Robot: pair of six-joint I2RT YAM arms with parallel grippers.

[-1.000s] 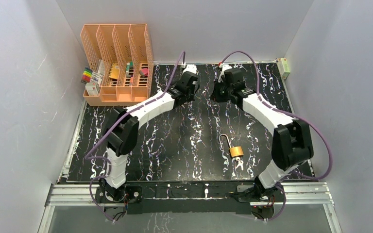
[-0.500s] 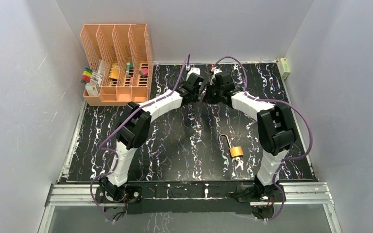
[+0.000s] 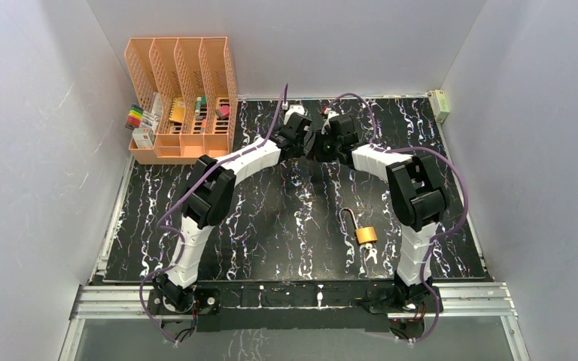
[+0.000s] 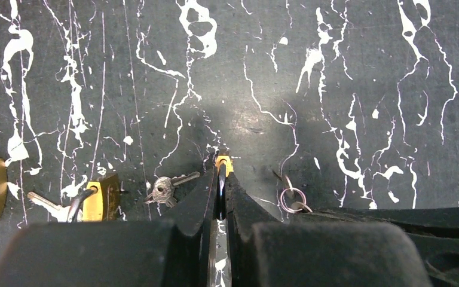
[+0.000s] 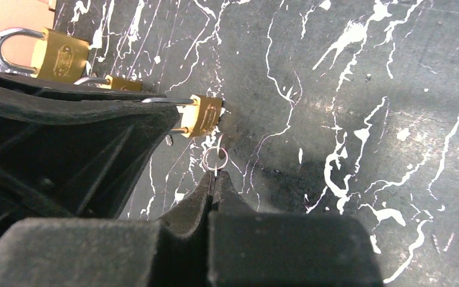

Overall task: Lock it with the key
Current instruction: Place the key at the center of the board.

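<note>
A small brass padlock (image 5: 204, 115) hangs above the table, its silver shackle (image 5: 166, 101) running left into my left gripper (image 4: 221, 172). That gripper is shut on it, and only a yellow edge of the padlock (image 4: 223, 161) shows at its tips. A thin key (image 5: 220, 141) hangs from a wire ring (image 5: 214, 158) just under the padlock's base. My right gripper (image 5: 215, 175) is shut on that ring. I cannot tell whether the key sits in the keyhole. Seen from above, the left gripper (image 3: 299, 136) and right gripper (image 3: 323, 140) meet at the far middle.
Another padlock (image 3: 364, 233) with its shackle open lies near the right arm, loose keys (image 3: 369, 255) beside it. More padlocks (image 5: 61, 55) (image 4: 103, 201) and a key bunch (image 4: 166, 188) lie on the table under the grippers. An orange file rack (image 3: 181, 98) stands far left.
Both arms have swung inward at the far side of the table, bringing the two grippers close together. Both grippers stay shut.
</note>
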